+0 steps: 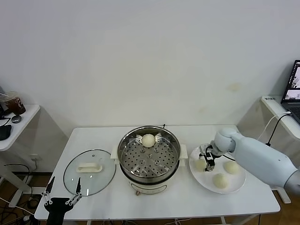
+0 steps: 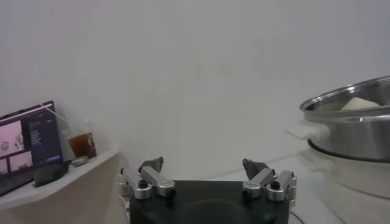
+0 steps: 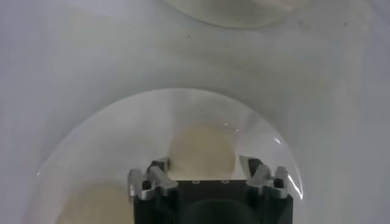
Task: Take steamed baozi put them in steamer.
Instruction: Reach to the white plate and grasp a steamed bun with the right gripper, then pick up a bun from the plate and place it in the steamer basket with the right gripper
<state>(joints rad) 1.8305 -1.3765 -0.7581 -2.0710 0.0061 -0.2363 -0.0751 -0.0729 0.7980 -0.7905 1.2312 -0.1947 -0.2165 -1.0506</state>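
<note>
One steamed baozi lies on the perforated tray at the back of the steamer. Three more sit on the white plate to its right. My right gripper is down over the plate's left bun. In the right wrist view that bun fills the gap between the fingers, which are closing around it while it rests on the plate. My left gripper is parked open at the table's front left corner, holding nothing.
A glass lid with a white handle lies flat on the table left of the steamer. The steamer's steel wall shows in the left wrist view. Side desks stand at far left and far right, with a laptop on the right one.
</note>
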